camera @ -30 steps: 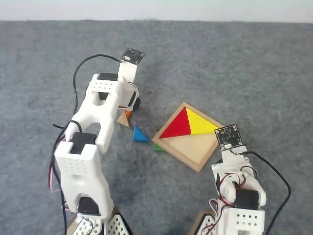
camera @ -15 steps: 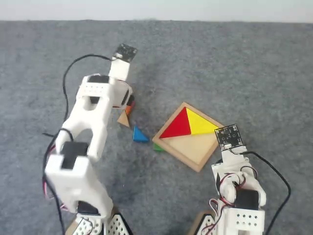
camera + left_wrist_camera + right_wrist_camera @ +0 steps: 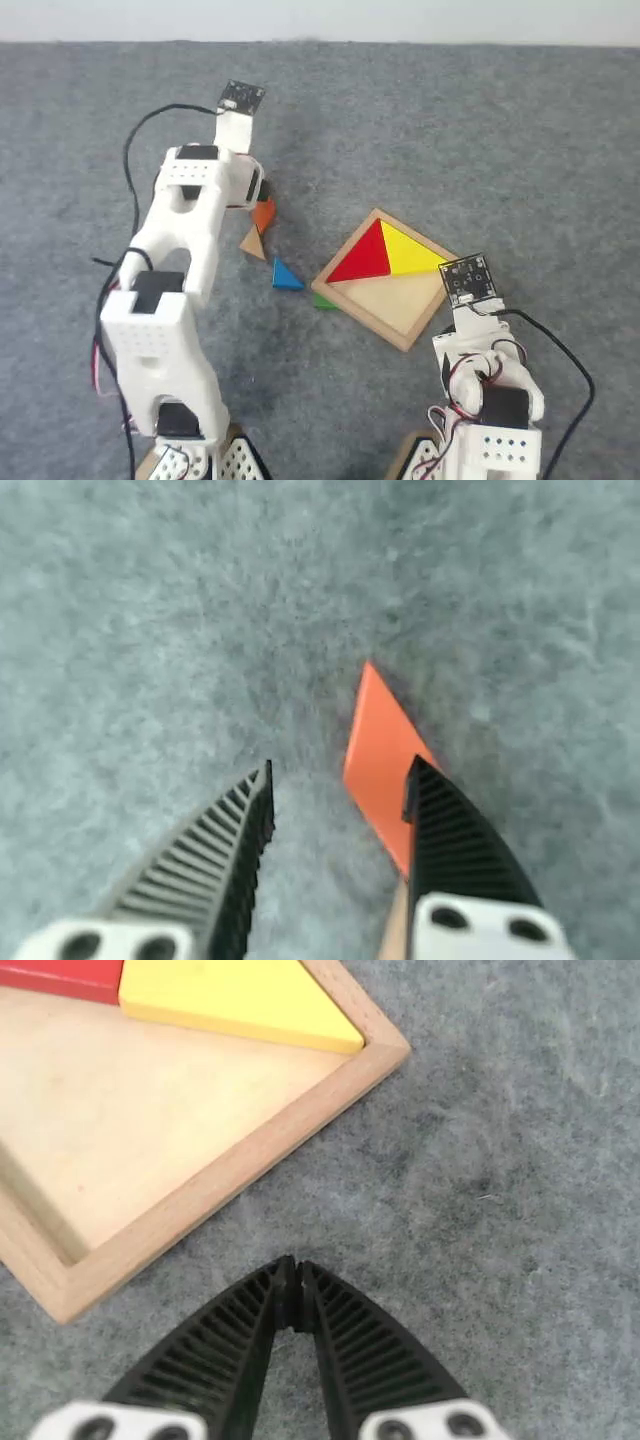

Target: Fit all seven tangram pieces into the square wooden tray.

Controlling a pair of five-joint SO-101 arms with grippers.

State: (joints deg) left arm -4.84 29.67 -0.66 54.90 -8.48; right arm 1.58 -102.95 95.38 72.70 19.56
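Orange piece (image 3: 378, 750) pickup, 10 o'clock of tray (image 3: 361, 317).
Left fingers (image 3: 225, 840) released, piece seemingly off-centre: shift, then clench. Right fingers (image 3: 230, 1340) clenched, empty.

You are looking down on a grey felt-covered table (image 3: 500, 130), which is carrying a square wooden tray (image 3: 395, 300). A small green wooden piece (image 3: 323, 300) is lying against the tray's lower-left edge. A blue wooden triangle (image 3: 286, 276) is sitting just beyond it, a plain tan wooden triangle (image 3: 253, 243) farther out, and an orange wooden parallelogram (image 3: 263, 214) farthest from the tray.
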